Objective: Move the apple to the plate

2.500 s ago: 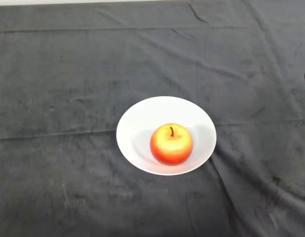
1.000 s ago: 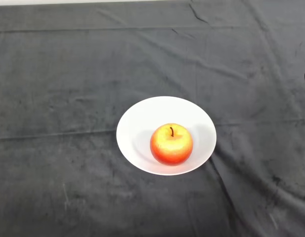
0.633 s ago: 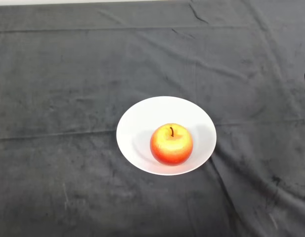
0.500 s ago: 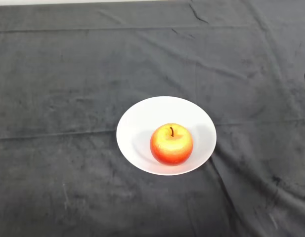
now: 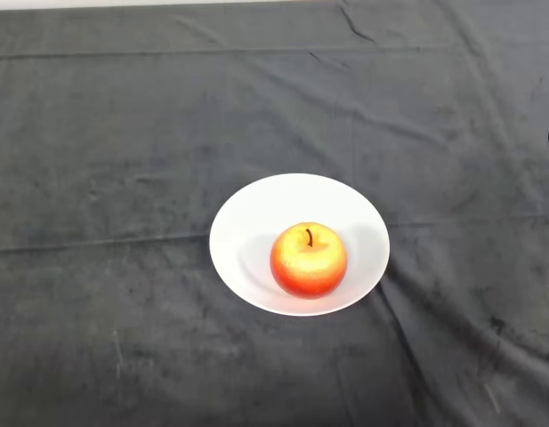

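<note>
The apple (image 5: 309, 260) sits on the white plate (image 5: 256, 222), stem up. The plate rests near the middle of the table (image 5: 105, 178), on its dark cloth.

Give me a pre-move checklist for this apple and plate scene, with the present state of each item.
1. Apple on the plate: ok, it sits inside the rim, toward the near side.
2. Apple upright: ok, stem points up.
3. Plate flat on the dark cloth: ok, no tilt visible.
4. Plate fully on the cloth, away from its edges: ok.
5. Hand position: cannot tell, neither hand shows clearly.
6. Task left to do: ok, nothing appears to remain.
</note>
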